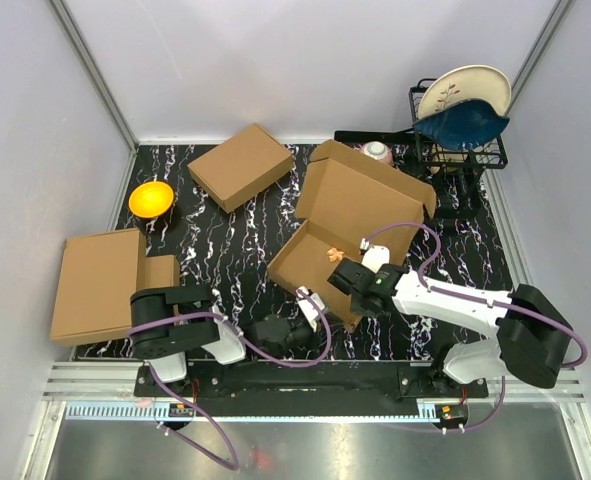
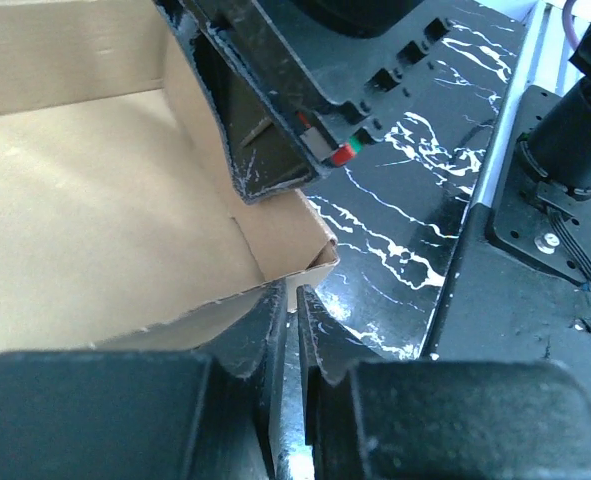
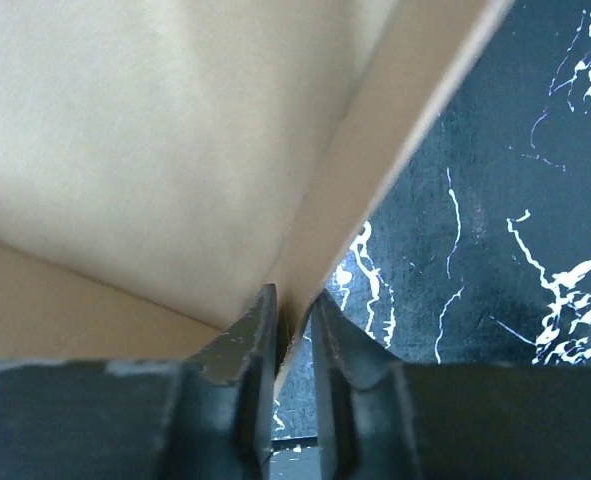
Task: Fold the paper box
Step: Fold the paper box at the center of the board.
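Observation:
The paper box [image 1: 347, 200] lies open at mid-table, its lid tilted back and its tray [image 1: 310, 262] toward me. At the tray's near right wall, my right gripper [image 1: 347, 272] pinches the cardboard; in the right wrist view that wall [image 3: 375, 180] runs down between the fingers [image 3: 293, 295]. By the tray's near corner [image 2: 320, 255] sits my left gripper [image 1: 307, 296], its jaws [image 2: 293, 295] drawn to a narrow slit holding nothing. The left finger rests against the front wall [image 2: 175, 325]. The right gripper's black body [image 2: 275, 90] hangs over the tray.
A smaller brown box [image 1: 240, 165] sits at the back left, near an orange bowl [image 1: 150, 198]. A flat cardboard slab [image 1: 100, 285] overhangs the left edge. A dish rack [image 1: 455, 135] with plate and blue bowl and a white cup [image 1: 377, 152] stand behind the box.

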You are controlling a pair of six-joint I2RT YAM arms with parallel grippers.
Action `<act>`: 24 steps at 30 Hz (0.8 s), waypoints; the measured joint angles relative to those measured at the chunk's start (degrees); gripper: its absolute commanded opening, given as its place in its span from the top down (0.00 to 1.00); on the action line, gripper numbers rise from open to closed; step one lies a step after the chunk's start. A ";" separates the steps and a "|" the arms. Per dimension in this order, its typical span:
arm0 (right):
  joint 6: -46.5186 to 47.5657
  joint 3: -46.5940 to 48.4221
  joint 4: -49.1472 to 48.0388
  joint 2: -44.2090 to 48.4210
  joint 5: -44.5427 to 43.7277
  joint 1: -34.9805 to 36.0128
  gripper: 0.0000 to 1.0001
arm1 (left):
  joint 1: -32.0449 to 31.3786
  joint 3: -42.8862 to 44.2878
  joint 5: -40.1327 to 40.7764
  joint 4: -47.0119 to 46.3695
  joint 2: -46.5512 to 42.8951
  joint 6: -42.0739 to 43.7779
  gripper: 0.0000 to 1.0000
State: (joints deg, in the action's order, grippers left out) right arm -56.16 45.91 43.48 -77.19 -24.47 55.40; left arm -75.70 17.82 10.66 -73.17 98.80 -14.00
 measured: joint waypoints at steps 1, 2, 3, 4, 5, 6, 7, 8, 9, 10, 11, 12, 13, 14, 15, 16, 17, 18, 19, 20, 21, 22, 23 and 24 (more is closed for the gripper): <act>-0.28 0.00 -0.20 -0.17 -0.07 -0.07 0.91 | 0.00 0.20 -0.37 0.07 0.17 -0.04 0.87; -0.35 0.00 -0.33 -0.31 -0.13 -0.20 0.94 | 0.00 0.39 -0.94 0.00 0.35 -0.11 0.87; -0.33 0.00 -0.37 -0.35 -0.22 -0.28 0.96 | 0.00 0.59 -1.53 0.02 0.48 -0.28 0.87; -0.44 0.00 -0.52 -0.42 -0.37 -0.33 1.00 | 0.00 0.76 -2.29 -0.02 0.68 -0.61 0.87; -0.35 0.00 -0.98 -0.48 -0.44 -0.39 1.00 | -0.07 1.03 -3.26 0.02 0.87 -0.87 0.87; -0.11 0.00 -1.33 -0.57 -0.39 -0.44 1.00 | -0.20 1.33 -3.96 -0.04 1.14 -1.03 0.87; 0.11 0.00 -1.68 -0.66 -0.37 -0.42 1.00 | -0.22 1.66 -4.68 -0.04 1.46 -1.16 0.87; 0.24 0.00 -1.68 -0.68 -0.35 -0.42 1.00 | -0.20 1.97 -5.18 0.02 1.75 -1.33 0.87; 0.33 0.00 -1.70 -0.70 -0.35 -0.42 1.00 | -0.20 2.12 -5.75 0.04 1.92 -1.53 0.87; 0.39 0.00 -1.73 -0.74 -0.35 -0.42 1.00 | -0.17 2.19 -6.16 0.04 1.97 -1.73 0.87; 0.44 -0.02 -1.77 -0.74 -0.33 -0.39 1.00 | -0.13 2.19 -6.49 0.02 1.97 -1.99 0.87; 0.44 -0.02 -1.81 -0.74 -0.33 -0.39 1.00 | -0.15 2.19 -6.71 0.02 1.97 -2.12 0.87; 0.44 -0.07 -1.88 -0.72 -0.33 -0.39 1.00 | -0.15 2.16 -6.86 0.02 1.97 -2.16 0.87; 0.44 -0.13 -1.92 -0.72 -0.33 -0.39 1.00 | -0.13 2.16 -6.91 0.02 1.97 -2.21 0.87; 0.44 -0.15 -1.97 -0.72 -0.33 -0.39 1.00 | -0.15 2.10 -6.88 0.02 1.95 -2.25 0.86; 0.46 -0.17 -2.01 -0.72 -0.33 -0.39 1.00 | -0.13 1.92 -6.86 0.02 1.81 -2.23 0.86; 0.48 -0.20 -2.05 -0.74 -0.33 -0.39 1.00 | -0.13 1.68 -6.88 0.00 1.64 -2.21 0.86; 0.50 -0.22 -2.10 -0.85 -0.31 -0.39 1.00 | -0.13 1.51 -6.88 0.04 1.51 -2.21 0.86; 0.57 -0.24 -2.14 -0.98 -0.33 -0.37 1.00 | -0.13 1.49 -6.93 0.11 1.42 -2.21 0.86; 0.61 -0.33 -2.25 -1.11 -0.33 -0.33 1.00 | -0.13 1.51 -7.08 0.02 1.42 -2.25 0.86; 0.63 -0.48 -2.40 -1.16 -0.33 -0.33 1.00 | -0.13 1.51 -7.34 0.02 1.42 -2.36 0.86; 0.63 -0.63 -2.60 -1.16 -0.35 -0.33 1.00 | -0.13 1.55 -7.63 0.07 1.42 -2.49 0.86; 0.61 -0.81 -2.78 -1.09 -0.35 -0.33 1.00 | -0.13 1.62 -8.20 0.09 1.42 -2.60 0.86; 0.61 -0.90 -2.91 -1.03 -0.35 -0.33 1.00 | -0.15 1.75 -8.94 0.11 1.44 -2.80 0.86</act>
State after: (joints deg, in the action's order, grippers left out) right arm -55.55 45.01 40.58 -78.22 -24.82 55.07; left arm -75.85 19.57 1.72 -73.06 100.25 -16.80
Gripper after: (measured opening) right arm 0.027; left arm 0.134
